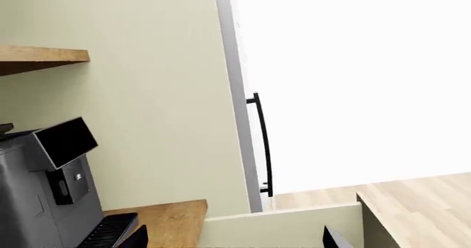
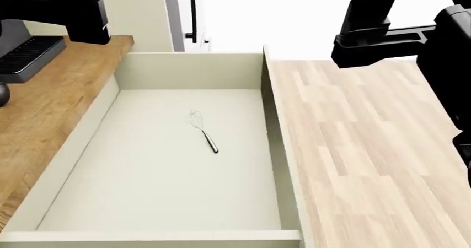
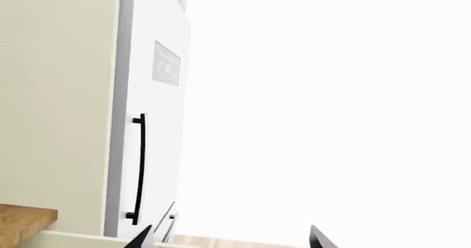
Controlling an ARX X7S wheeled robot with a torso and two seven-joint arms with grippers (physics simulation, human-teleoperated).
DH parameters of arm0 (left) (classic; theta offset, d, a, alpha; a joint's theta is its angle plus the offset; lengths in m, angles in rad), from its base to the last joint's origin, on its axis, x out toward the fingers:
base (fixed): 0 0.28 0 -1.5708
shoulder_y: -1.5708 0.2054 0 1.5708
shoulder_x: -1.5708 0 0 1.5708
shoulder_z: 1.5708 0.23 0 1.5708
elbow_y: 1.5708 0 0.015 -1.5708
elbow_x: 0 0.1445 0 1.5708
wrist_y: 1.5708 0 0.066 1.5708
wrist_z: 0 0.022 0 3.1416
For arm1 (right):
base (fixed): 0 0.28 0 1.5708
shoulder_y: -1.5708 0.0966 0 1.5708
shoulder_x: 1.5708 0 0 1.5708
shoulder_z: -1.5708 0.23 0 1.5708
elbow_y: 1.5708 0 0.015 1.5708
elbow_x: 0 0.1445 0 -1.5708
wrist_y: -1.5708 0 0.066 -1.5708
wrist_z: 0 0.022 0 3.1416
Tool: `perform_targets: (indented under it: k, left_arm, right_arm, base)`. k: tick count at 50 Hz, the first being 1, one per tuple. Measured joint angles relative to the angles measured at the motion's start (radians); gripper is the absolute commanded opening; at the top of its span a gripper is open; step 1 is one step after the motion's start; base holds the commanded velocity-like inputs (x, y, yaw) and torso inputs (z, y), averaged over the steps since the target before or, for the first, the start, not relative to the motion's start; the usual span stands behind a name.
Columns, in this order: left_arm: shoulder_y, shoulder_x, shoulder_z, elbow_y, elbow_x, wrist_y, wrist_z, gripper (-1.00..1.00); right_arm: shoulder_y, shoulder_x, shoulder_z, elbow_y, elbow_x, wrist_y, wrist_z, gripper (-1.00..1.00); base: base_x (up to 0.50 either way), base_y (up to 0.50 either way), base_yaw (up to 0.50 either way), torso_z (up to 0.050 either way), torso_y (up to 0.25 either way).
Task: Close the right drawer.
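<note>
The right drawer (image 2: 184, 171) stands fully extended below the head camera, right of the wooden tabletop (image 2: 44, 110), holding only a light whisk (image 2: 204, 131). It is rigid and should slide easily; push its right-hand front panel. Both hands appear spread, holding nothing.

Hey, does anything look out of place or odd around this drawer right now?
The right drawer stands pulled fully open, and its pale inside holds only a single small whisk, lying loose and at a slant near the middle. Nothing looks spilled or damaged.
</note>
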Motion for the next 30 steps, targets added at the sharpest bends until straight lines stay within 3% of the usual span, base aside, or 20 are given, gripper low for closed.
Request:
perform_targets:
  k: [13,21,26,30]
  left_arm:
    - [-0.004,-0.001,0.004,0.0,0.001,0.002,0.001,1.0]
    - [-0.005,-0.002,0.007,-0.001,0.002,0.002,0.002,1.0]
    - [-0.008,-0.002,0.007,0.0,0.003,0.004,0.003,1.0]
    - [-0.006,0.0,0.01,0.0,0.002,0.005,0.003,1.0]
  right_arm:
    - [0.002,0.003,-0.007,-0.002,-0.003,-0.005,-0.003,1.0]
    - [-0.006,0.001,-0.007,-0.001,-0.013,-0.013,-0.01,1.0]
    - [-0.008,0.001,0.001,-0.007,-0.018,-0.021,-0.023,1.0]
    - [-0.012,0.001,-0.001,-0.003,-0.023,-0.024,-0.025,1.0]
  base:
    - [0.49,0.0,0.0,0.0,0.0]
    - [0.03,0.0,0.0,0.0,0.0]
    - [0.0,-0.46,0.0,0.0,0.0]
    - [0.0,0.0,0.0,0.0,0.003]
